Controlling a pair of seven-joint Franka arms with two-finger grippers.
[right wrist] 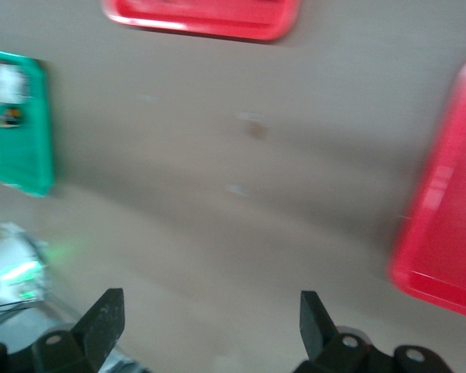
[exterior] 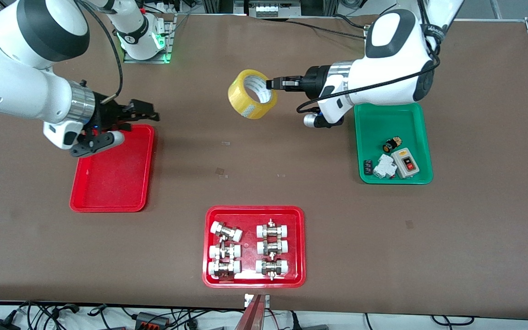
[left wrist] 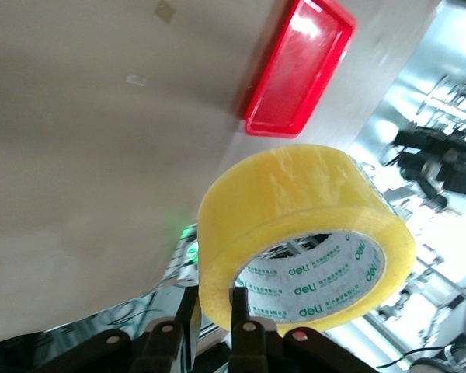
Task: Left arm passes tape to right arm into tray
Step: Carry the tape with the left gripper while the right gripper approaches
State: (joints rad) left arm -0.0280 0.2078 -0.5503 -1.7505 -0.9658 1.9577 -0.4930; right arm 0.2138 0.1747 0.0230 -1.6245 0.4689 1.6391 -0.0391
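Yellow tape (exterior: 252, 94) hangs above the bare brown table (exterior: 264, 151) at upper centre of the frame, its wall pinched by the left pincer (exterior: 272, 84). Right pincer (exterior: 147, 112), spread wide, hovers over the plain red tray (exterior: 112, 172).

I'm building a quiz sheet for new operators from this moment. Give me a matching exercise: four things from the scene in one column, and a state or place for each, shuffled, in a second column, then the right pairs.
Things
1. tape
2. plain red tray
3. green tray
4. right gripper

States or places
A. holds small electrical parts
B. open, above the rim of a tray that holds nothing
C. gripped by the shut left gripper, up over the table
D. lies at the right arm's end of the table, nothing in it

Pairs: 1-C, 2-D, 3-A, 4-B
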